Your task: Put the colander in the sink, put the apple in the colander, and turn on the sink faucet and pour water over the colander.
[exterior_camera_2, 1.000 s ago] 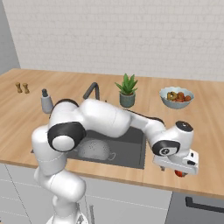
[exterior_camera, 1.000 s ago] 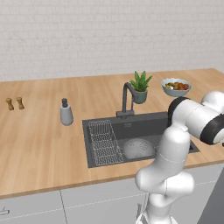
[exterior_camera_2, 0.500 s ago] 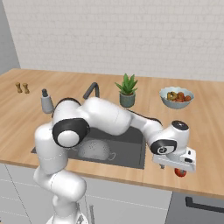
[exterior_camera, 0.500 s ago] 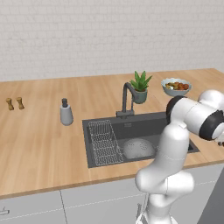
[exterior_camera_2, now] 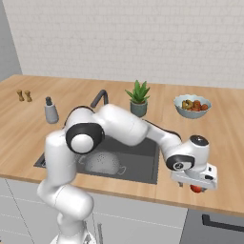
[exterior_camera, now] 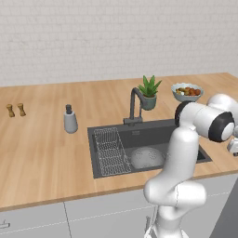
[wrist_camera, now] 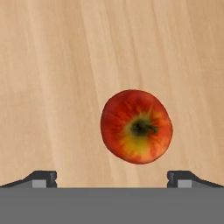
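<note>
**Tool poised above the apple, colander already in the sink**

In the left base view, the colander (exterior_camera: 147, 157) is seen lying in the sink (exterior_camera: 139, 131), beside the wire rack (exterior_camera: 110, 151), with nothing in it. The faucet (exterior_camera: 134, 105) stands at the back rim, and no water is seen running. A bowl of fruit (exterior_camera: 187, 91) is set on the tabletop (exterior_camera: 42, 144) near a potted plant (exterior_camera: 148, 92), well apart from the soap bottle (exterior_camera: 70, 119).

In the right base view, the tool (exterior_camera_2: 196, 183) is held low over the tabletop's front edge, to the right of the sink, and the apple (exterior_camera_2: 196, 188) is glimpsed just beneath it.

In the hand view, the apple (wrist_camera: 136, 126) is seen from above, lying on bare wood between the two fingertips (wrist_camera: 41, 177), which are spread wide apart with nothing gripped.

The first step is judged done; the picking up of the apple is in hand. A descent around the apple and a closing on it are called for next, followed by a carry to the colander.
</note>
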{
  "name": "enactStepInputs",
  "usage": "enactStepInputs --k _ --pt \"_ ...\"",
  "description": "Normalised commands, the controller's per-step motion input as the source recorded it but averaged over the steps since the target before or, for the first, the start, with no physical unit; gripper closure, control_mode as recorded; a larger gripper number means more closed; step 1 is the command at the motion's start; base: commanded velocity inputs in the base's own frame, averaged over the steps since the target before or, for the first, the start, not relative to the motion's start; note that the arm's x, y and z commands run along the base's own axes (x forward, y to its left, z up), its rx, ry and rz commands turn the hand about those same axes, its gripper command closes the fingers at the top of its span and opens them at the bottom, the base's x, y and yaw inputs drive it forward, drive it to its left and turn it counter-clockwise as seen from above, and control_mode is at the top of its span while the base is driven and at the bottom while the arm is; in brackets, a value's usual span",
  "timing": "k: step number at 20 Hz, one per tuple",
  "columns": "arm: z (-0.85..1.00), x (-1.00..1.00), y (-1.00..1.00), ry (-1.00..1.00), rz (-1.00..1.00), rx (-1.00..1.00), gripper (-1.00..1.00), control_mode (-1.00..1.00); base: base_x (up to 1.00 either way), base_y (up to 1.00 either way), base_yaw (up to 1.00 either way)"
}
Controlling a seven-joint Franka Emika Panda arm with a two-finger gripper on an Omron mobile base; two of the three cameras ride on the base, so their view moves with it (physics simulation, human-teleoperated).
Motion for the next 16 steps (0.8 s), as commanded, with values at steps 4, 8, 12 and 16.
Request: enactStepInputs --k 4,8,12,16 --pt "-0.04 0.24 -0.24 0.00 0.00 0.00 -1.00 -1.00 0.00 0.00 0.00" --pt "-0.13 0.15 -0.14 0.00 0.00 0.00 -1.00 -1.00 0.00 0.00 0.00" --pt "-0.23 0.08 -0.07 0.00 0.00 0.00 -1.00 -1.00 0.00 0.00 0.00" --pt "-0.25 0.04 0.00 0.00 0.00 0.00 -1.00 -1.00 0.00 0.00 0.00"
